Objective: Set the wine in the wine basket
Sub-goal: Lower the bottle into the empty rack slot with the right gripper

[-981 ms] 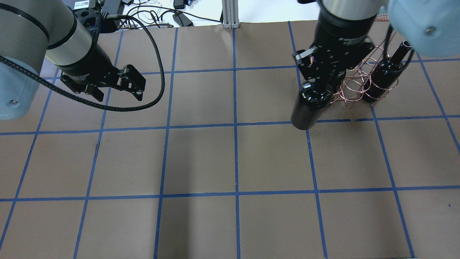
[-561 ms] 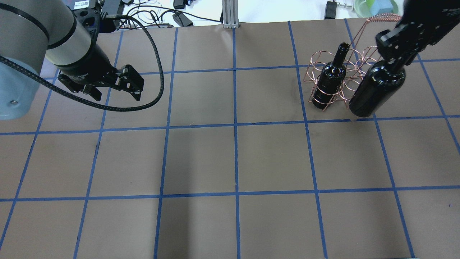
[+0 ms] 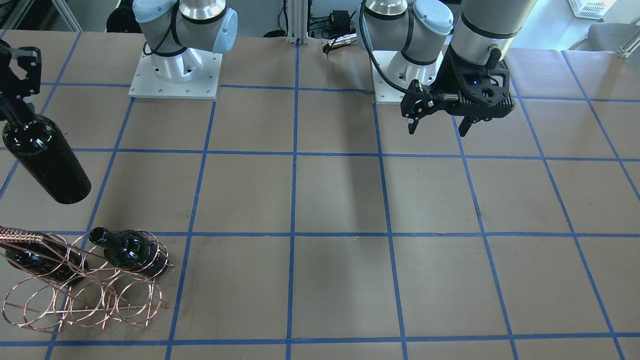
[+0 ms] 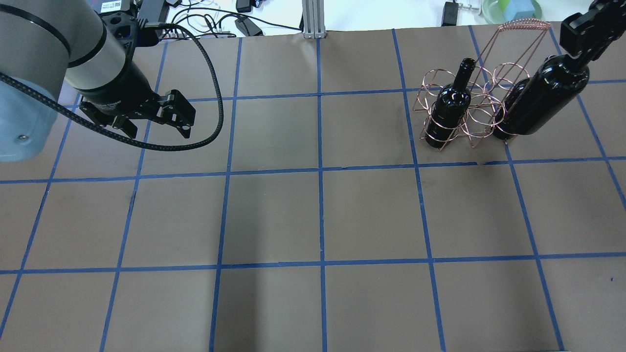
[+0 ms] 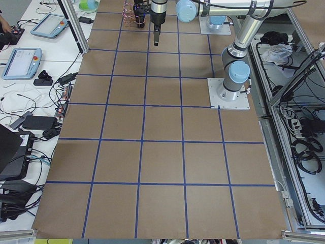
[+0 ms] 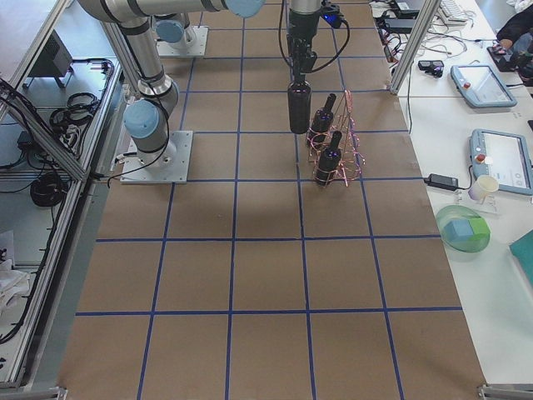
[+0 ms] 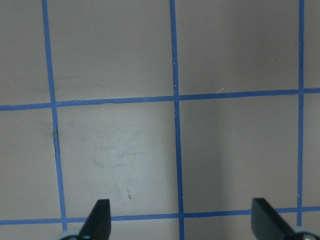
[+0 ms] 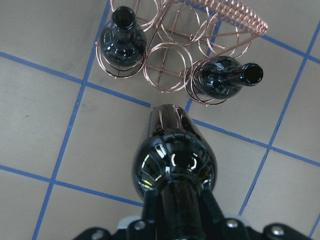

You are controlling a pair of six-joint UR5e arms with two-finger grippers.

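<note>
While the brown paper-covered table (image 4: 274,215) with its blue tape grid spreads under both arms, the copper thin-wire wine basket (image 4: 480,108) of round loops stands below and just ahead of the right gripper (image 4: 576,53). Its coiled handle (image 4: 523,22) rises beside that hand. The right gripper's fingers are clamped on the slim neck of a nearly black glossy glass wine bottle (image 4: 543,102). It hangs straight down from the hand, lifted clear of the table. In the wrist view its base lies just short of the basket's nearest loops and sits in none of them. A second dark bottle (image 8: 122,40) stands in a loop ahead of the hand to one side, and a third dark bottle (image 8: 222,82) stands in a loop ahead to the other side. Well apart from the basket, the left gripper (image 4: 156,128) hovers above bare table, jaws spread wide with nothing between them.
</note>
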